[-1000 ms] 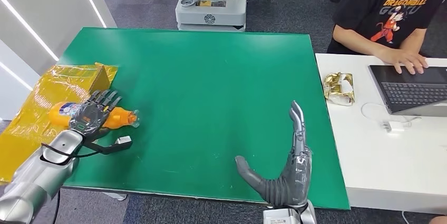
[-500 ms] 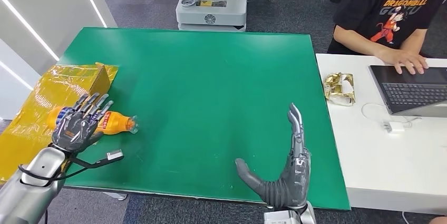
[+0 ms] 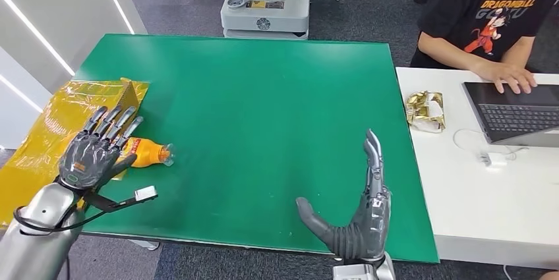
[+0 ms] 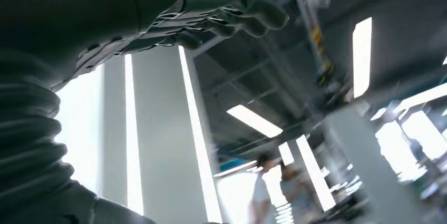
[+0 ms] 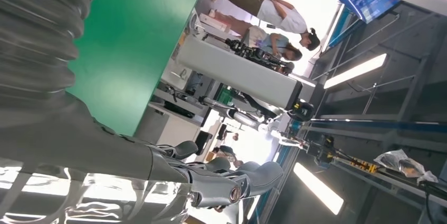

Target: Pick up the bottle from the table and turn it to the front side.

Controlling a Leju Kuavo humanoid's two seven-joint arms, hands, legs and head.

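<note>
The green counter (image 3: 277,115) filled the head view, yellow wrapping (image 3: 49,132) at its left edge. The left hand (image 3: 92,155), on the bottle (image 3: 148,153) a second earlier, had lifted off with fingers spread, holding nothing, so no grasp was made. The bottle lay on its side, its base hidden. The right hand (image 3: 359,217) stood open, empty.

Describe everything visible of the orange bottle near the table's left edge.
The orange plastic bottle lies on its side on the green table, its clear neck end pointing toward the table's middle. A red-and-white label band shows near the left hand, which hovers spread above and hides its base end. The hand does not touch it.
</note>
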